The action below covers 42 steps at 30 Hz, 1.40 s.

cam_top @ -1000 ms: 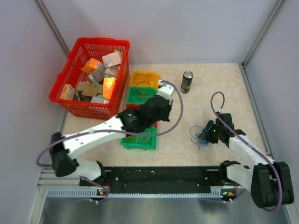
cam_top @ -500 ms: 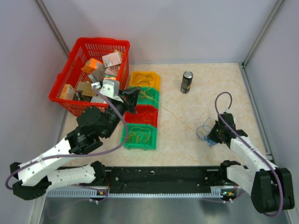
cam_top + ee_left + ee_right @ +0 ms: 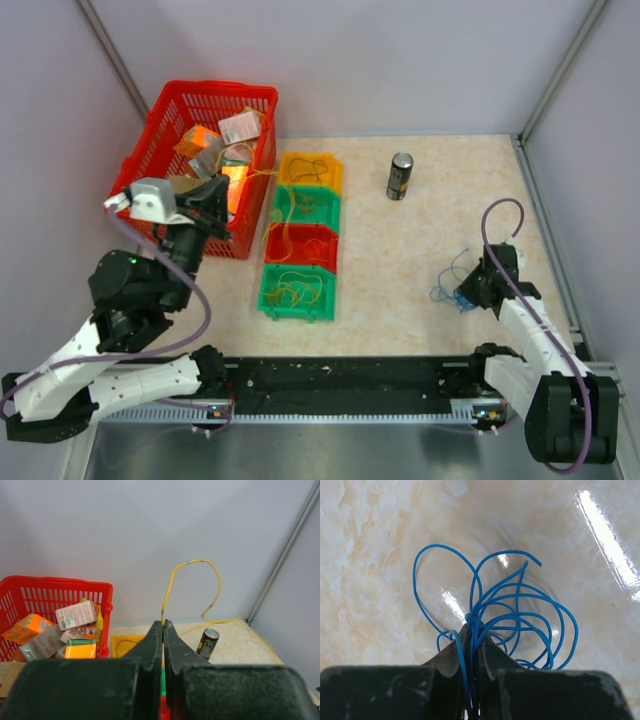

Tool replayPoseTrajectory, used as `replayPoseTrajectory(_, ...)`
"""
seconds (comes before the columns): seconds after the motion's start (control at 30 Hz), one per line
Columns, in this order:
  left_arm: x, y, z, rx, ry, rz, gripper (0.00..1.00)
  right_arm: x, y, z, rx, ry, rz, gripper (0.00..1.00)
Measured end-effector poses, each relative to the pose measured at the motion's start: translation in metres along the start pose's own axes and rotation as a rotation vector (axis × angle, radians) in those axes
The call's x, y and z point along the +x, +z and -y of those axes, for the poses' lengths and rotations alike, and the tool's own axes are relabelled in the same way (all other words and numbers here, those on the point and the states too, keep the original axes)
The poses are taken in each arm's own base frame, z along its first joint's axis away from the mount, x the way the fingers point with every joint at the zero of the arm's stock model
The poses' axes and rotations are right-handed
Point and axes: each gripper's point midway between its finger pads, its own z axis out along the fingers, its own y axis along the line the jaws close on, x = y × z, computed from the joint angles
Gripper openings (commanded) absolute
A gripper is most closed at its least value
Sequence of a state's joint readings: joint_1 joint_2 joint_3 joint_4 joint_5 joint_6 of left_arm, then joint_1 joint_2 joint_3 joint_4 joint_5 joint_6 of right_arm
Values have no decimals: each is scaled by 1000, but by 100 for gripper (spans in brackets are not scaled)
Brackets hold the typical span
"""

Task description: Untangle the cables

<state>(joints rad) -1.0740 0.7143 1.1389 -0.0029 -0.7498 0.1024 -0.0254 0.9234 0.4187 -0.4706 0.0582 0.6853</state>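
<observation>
- My left gripper (image 3: 163,625) is pressed together on one end of an orange-yellow cable (image 3: 200,560). It sits high above the far-left corner of the surface (image 3: 400,260), beside the red basket (image 3: 150,160). I judge the height is there to lift this strand clear of everything else.
- From the wrist view the free length arcs up over the gripper and trails down toward the far edge, near the can (image 3: 207,643). It hangs loose with nothing snagged on it, so I read this strand as separated.
- My right gripper (image 3: 472,632) is low near the right edge, closed on the gathered root of the blue cable bundle (image 3: 520,600). I take this as an anchor, pinning the bundle so a pull from the other side drags out one wire rather than the whole knot.
- The blue loops fan out flat on the surface ahead of that gripper, overlapping one another and not yet sorted.
- The row of bins (image 3: 297,314) runs from the far edge toward the near edge, left of centre, with thin wire loops inside. That looks like where the freed cable belongs.
</observation>
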Motion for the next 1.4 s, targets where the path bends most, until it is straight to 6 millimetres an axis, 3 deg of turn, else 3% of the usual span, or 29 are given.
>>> replayPoseTrajectory(0.17, -33, -14, -19, -22, -74, 67, 0, 2, 1, -2, -16, 1, -8, 0)
replayPoseTrajectory(0.27, -34, -13, -17, -22, -94, 57, 0, 5, 2, -3, -24, -2, -24, 0)
replayPoseTrajectory(0.37, -14, -6, -9, -30, -80, -6, 0, 6, 2, -4, -27, -4, -31, 0)
replayPoseTrajectory(0.5, 34, 5, 5, -54, -28, -142, 0, 10, 2, -5, -42, -8, -43, 1)
replayPoseTrajectory(0.73, 102, 0, 7, -94, 41, -313, 0, 11, 2, -8, -63, -13, -51, 2)
replayPoseTrajectory(1.4, 156, -27, -9, -152, 65, -467, 0, 14, 2, -11, -84, -28, -68, 2)
